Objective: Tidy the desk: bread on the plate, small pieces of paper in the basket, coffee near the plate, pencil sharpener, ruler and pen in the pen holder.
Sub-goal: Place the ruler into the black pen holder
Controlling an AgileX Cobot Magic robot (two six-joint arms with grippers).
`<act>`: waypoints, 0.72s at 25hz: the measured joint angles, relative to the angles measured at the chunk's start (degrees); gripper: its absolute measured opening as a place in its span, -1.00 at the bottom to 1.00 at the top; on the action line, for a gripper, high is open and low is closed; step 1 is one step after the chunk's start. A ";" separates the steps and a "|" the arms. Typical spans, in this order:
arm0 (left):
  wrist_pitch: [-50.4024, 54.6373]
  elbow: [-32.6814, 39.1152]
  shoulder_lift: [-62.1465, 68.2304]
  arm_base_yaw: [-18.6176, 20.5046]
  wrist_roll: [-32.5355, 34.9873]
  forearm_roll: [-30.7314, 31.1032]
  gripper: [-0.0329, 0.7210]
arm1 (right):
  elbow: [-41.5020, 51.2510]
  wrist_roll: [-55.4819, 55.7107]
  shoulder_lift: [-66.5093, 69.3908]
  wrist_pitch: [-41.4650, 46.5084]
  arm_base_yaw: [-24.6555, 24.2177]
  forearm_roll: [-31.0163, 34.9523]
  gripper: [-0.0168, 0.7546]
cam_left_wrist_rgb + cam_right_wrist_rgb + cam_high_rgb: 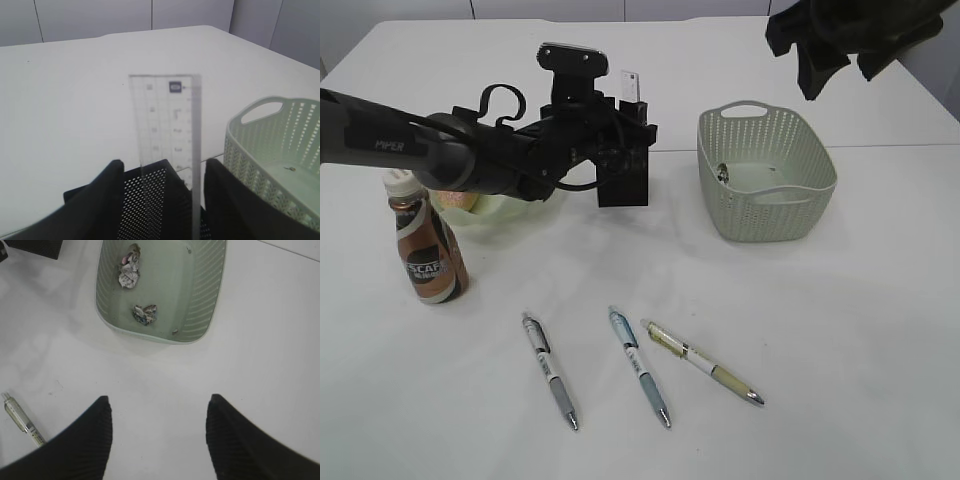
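Note:
The clear ruler (167, 125) stands upright in the black pen holder (150, 205), and its top pokes out above the holder (623, 178). My left gripper (165, 162) straddles it, open, with a narrow gap on each side of the ruler. My right gripper (159, 399) hangs open and empty over bare desk in front of the basket (205, 300), which holds small pieces of paper (129, 267). Three pens (640, 367) lie near the front of the desk. The coffee (425, 250) stands at the left beside the plate (505, 208). The bread (450, 200) is mostly hidden under my left arm. The pencil sharpener is out of view.
The basket (765, 170) stands right of the pen holder. My right arm (845, 40) hangs at the top right, above the basket. One pen (20, 420) lies left of my right gripper. White desk (860, 330) stretches out on the right.

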 joint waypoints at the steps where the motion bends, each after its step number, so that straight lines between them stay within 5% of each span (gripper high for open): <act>1: 0.15 0.00 0.00 0.00 0.00 -0.12 0.11 | 0.00 0.00 0.00 0.00 0.00 0.00 0.25; 12: 5.41 0.00 -4.48 0.00 0.00 -0.12 0.13 | 0.00 0.00 0.00 0.00 0.00 -0.09 0.25; 18: 18.96 0.00 -12.48 0.00 0.00 0.01 0.13 | 0.00 0.00 0.00 0.00 0.00 -0.09 0.25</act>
